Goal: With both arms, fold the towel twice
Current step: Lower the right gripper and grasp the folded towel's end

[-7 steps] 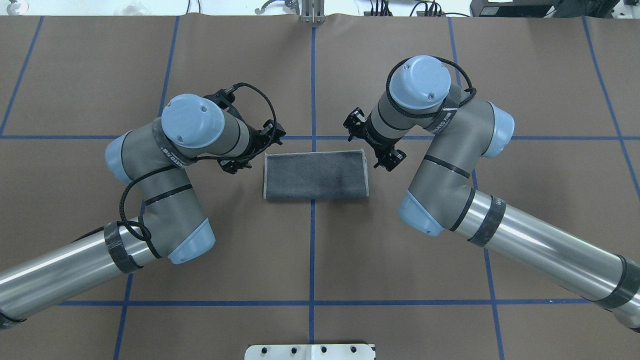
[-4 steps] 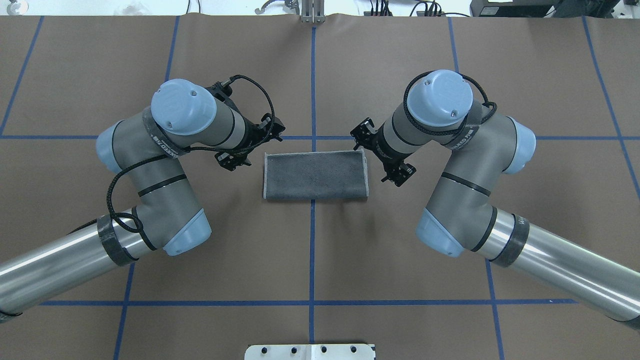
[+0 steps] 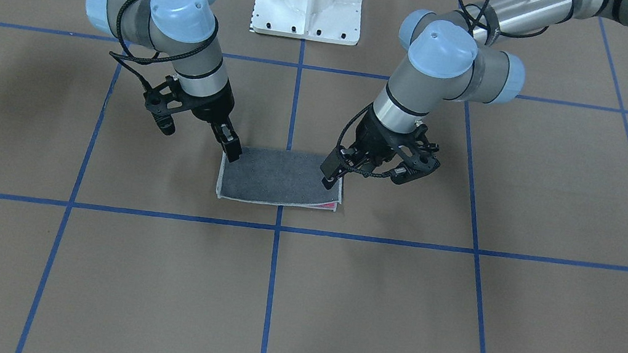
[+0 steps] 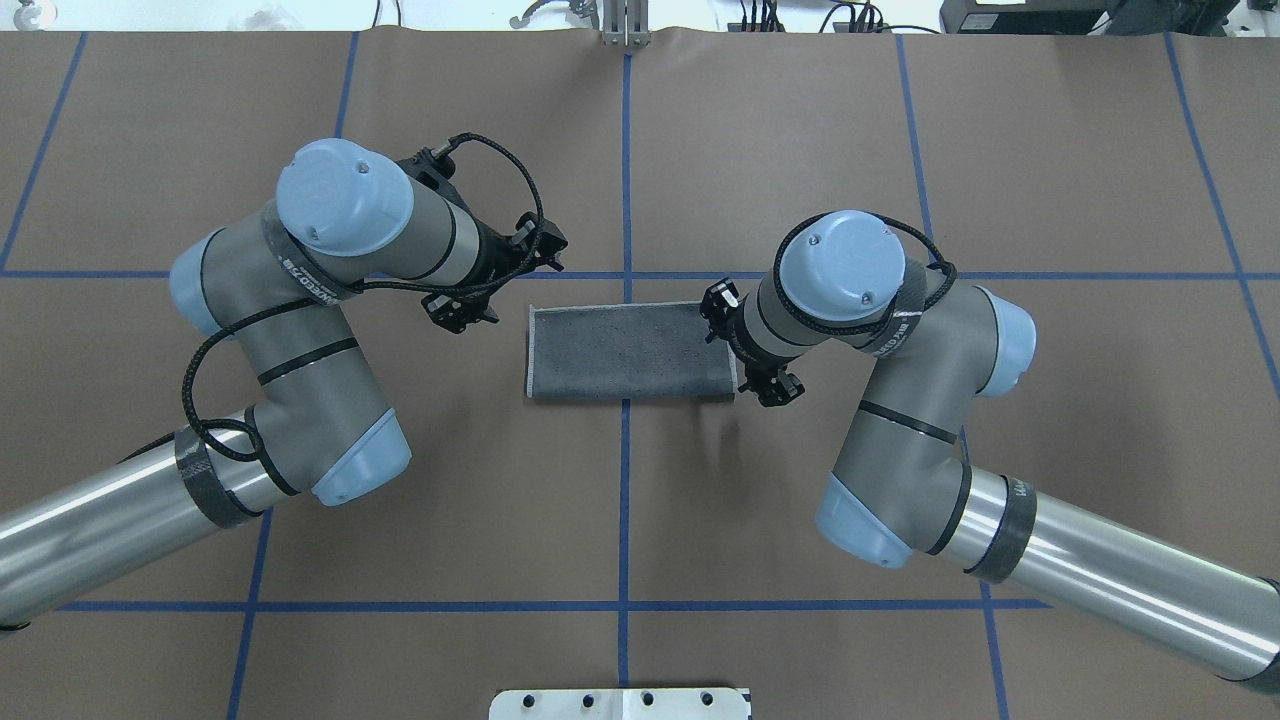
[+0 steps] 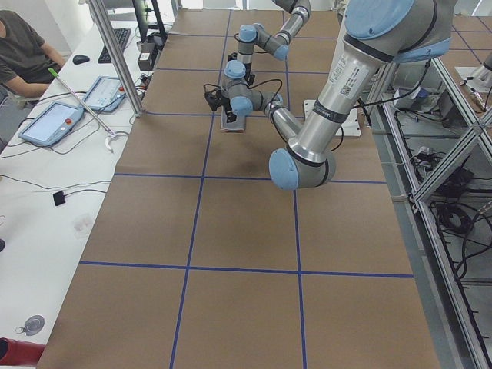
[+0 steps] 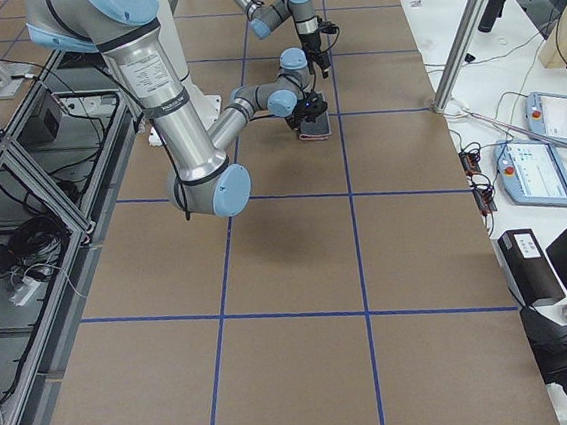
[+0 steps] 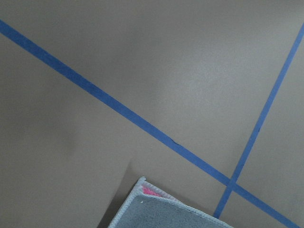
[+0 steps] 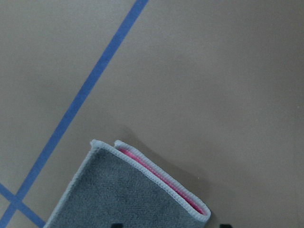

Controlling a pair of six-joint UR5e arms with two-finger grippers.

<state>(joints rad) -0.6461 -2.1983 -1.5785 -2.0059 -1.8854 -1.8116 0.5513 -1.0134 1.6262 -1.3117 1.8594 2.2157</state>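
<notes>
Front view: the towel (image 3: 278, 185) lies folded once, dark grey up, pink peeping at one corner, between the wide-spread right hand (image 3: 200, 141) and the wide-spread left hand (image 3: 366, 179). Overhead: it straddles a blue tape line (image 4: 624, 500) on the brown bench (image 4: 800, 120).

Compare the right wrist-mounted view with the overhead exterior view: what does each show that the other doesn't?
Only the wrist view shows the pink strip between the two hemmed layers at a corner of the towel. Only the overhead shows the whole folded rectangle, with the left hand near one short end and the right hand at the other. Both show the dark grey face up, the brown table and blue tape lines.
</notes>
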